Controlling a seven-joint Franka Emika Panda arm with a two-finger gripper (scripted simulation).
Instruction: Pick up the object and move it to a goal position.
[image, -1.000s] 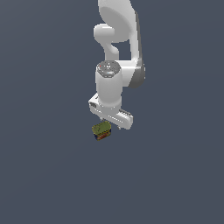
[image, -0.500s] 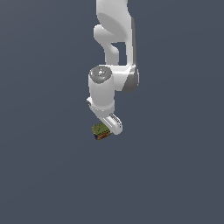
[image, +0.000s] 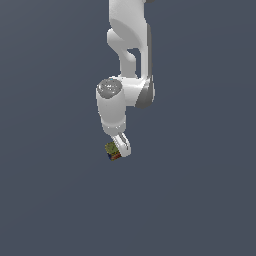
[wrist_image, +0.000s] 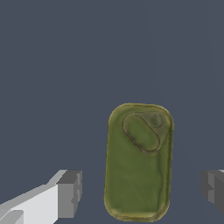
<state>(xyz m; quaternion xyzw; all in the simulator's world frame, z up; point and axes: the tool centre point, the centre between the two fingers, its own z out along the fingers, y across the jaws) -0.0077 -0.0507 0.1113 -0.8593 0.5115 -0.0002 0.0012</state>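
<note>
Plain dark slate-grey fills the background in both views, and no edge or seam of the bench (image: 50, 200) is seen. A white arm (image: 129, 60) is seen reaching down from above in the exterior view, with the end effector (image: 119, 149) at its lowest point. A small tin (image: 112, 151) is seen just beside the end effector, partly covered by it, on the exterior view's left of the white hand. An olive-green top and a side labelled in dark blue, red and yellow are shown on the tin in that view. Whether the tin is touched there cannot be told.

In the wrist view the tin (wrist_image: 138, 161) is seen from above as a rounded-corner green oblong with an oval pull-tab mark near one end. It is placed between the two grey fingertips (wrist_image: 70, 194) of the end effector (wrist_image: 142, 190), lengthwise across the line joining them. The end effector is held wide apart, and nothing is gripped by it. Clear gaps of grey bench are shown between each fingertip and the tin's sides, the tin being nearer to neither by much.
</note>
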